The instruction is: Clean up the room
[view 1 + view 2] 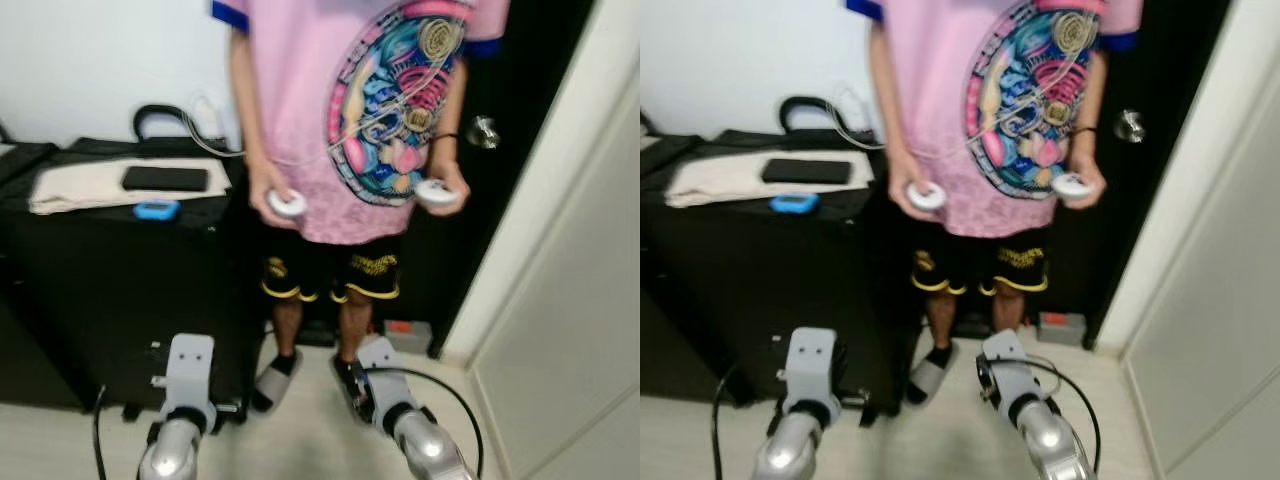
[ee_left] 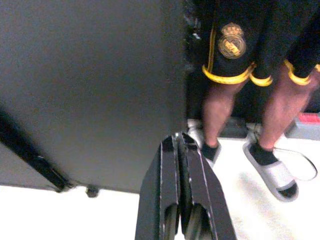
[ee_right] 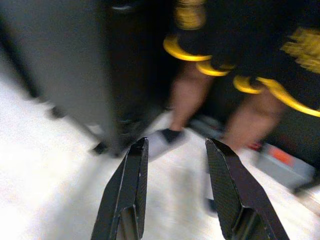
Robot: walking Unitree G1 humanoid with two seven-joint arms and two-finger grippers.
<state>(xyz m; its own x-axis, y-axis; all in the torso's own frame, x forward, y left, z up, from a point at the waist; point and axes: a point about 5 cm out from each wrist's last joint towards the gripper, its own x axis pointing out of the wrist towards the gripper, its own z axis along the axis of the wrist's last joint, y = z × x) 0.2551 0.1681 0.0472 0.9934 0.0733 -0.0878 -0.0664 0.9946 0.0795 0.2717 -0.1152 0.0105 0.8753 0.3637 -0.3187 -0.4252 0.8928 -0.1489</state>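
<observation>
- A person [image 1: 350, 120] in a pink shirt and black shorts with yellow trim stands just in front of the robot, holding a white controller [image 1: 288, 203] in one hand and another controller [image 1: 435, 192] in the other.
- Beside the person stands a black cabinet [image 1: 120, 290]; on its top surface lie a beige cloth [image 1: 80, 185], a black phone [image 1: 165, 178] on the cloth, and a small blue thing [image 1: 157, 210] near the front edge.
- The left gripper [image 2: 179, 145] is in the air, beside the cabinet; its jaws are pressed together and hold nothing.
- The right gripper [image 3: 176, 147] is in the air in front of the person; its jaws are spread and empty.
- The person wears grey slides [image 2: 274, 172].
- Behind the person is a dark door [image 1: 520, 120] with a round knob [image 1: 482, 131].
</observation>
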